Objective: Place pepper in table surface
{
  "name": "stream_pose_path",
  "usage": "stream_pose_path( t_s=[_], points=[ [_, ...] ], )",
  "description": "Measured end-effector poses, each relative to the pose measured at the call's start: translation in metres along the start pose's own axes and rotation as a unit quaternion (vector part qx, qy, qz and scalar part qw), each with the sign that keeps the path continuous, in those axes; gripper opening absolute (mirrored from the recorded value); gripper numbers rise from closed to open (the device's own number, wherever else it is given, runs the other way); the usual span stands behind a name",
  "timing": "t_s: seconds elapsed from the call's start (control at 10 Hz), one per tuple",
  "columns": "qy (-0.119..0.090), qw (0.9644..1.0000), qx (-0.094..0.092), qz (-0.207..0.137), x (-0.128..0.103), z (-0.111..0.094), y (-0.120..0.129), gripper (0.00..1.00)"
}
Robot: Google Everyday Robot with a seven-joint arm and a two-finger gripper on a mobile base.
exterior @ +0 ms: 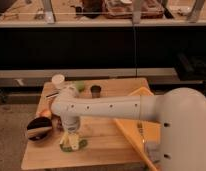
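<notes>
The table surface (103, 142) is carrying a white cup (58, 80), a dark cup (95, 90), a dark bowl (38, 129), a yellow bin (131, 132) and the pepper (80, 145), with the gripper (71, 136) hanging right at the pepper.

Robot trial corner, seemingly in an office canteen. Far side: long dark serving counter (96, 47), trays (127, 7) on top. Near: light-brown wooden plank table (105, 144) on bare floor, large yellow plastic bin (150, 131) at its right. Gripper (70, 141) low over the table's near-left part.
</notes>
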Motion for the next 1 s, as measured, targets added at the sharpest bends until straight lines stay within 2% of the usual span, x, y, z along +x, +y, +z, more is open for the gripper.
stream_pose_path(
  t_s=[0.1, 0.3, 1.0],
  points=[
    [-0.006, 0.9999, 0.014, 0.004, 0.004, 0.013, 0.008, 0.80],
    [-0.013, 0.9994, 0.029, 0.013, 0.012, 0.026, 0.014, 0.80],
    [-0.057, 0.9966, 0.056, 0.021, 0.025, 0.056, 0.020, 0.80]
  ],
)
